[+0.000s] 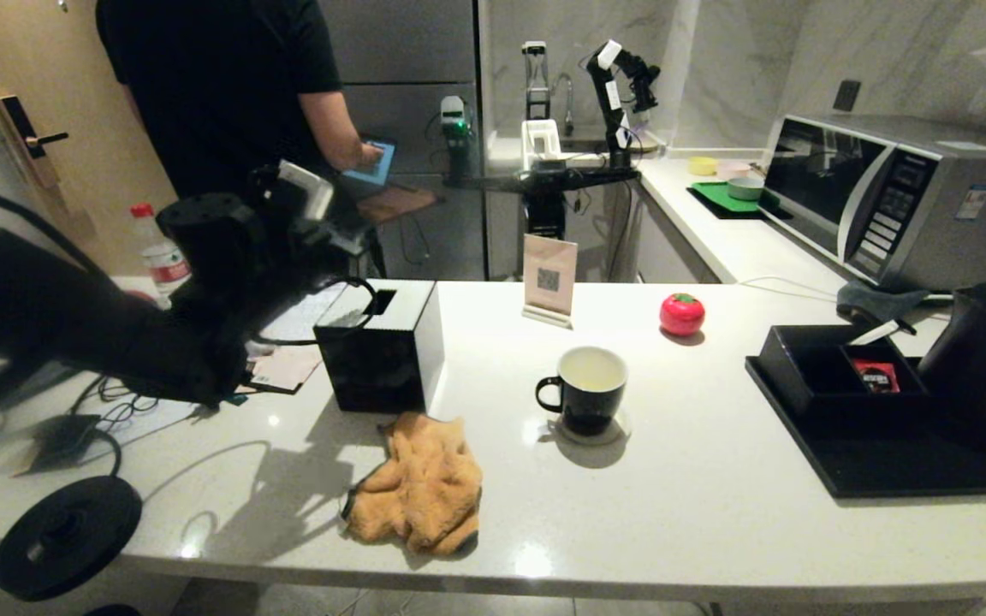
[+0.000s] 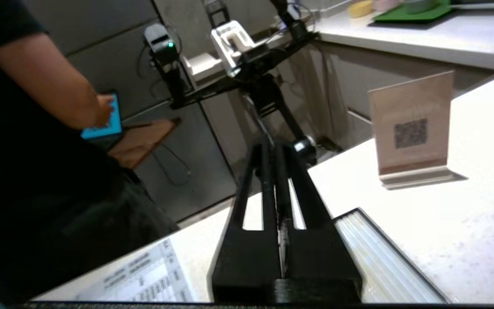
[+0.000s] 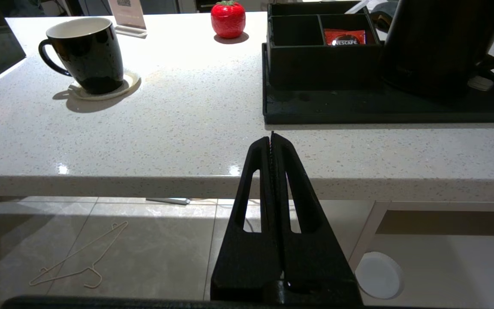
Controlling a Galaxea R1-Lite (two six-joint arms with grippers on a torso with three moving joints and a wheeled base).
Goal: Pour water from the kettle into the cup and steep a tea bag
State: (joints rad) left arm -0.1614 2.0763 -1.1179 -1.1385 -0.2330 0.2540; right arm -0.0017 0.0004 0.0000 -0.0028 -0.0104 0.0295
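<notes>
Standing on a black tray (image 1: 887,479) at the right edge of the countertop (image 1: 698,513), the kettle (image 1: 985,364) is judged heavy if filled, rigid, smooth-sided; best taken by its handle, of which only a part shows in the right wrist view; its contents cannot be seen; cup (image 1: 589,391): upright on a small coaster near the middle of the countertop, ceramic, judged breakable and slippery, loop handle turned towards the left edge; white inside appears empty; divided black box (image 1: 835,372) on the tray: one red sachet (image 1: 876,375) held; tea bag: not made out; left gripper (image 2: 278,171): raised over the back left part of the countertop beside the tissue box (image 1: 380,351), fingers pressed together on nothing; right gripper (image 3: 272,141): parked just out past the front edge, above countertop height, fingers pressed together.
</notes>
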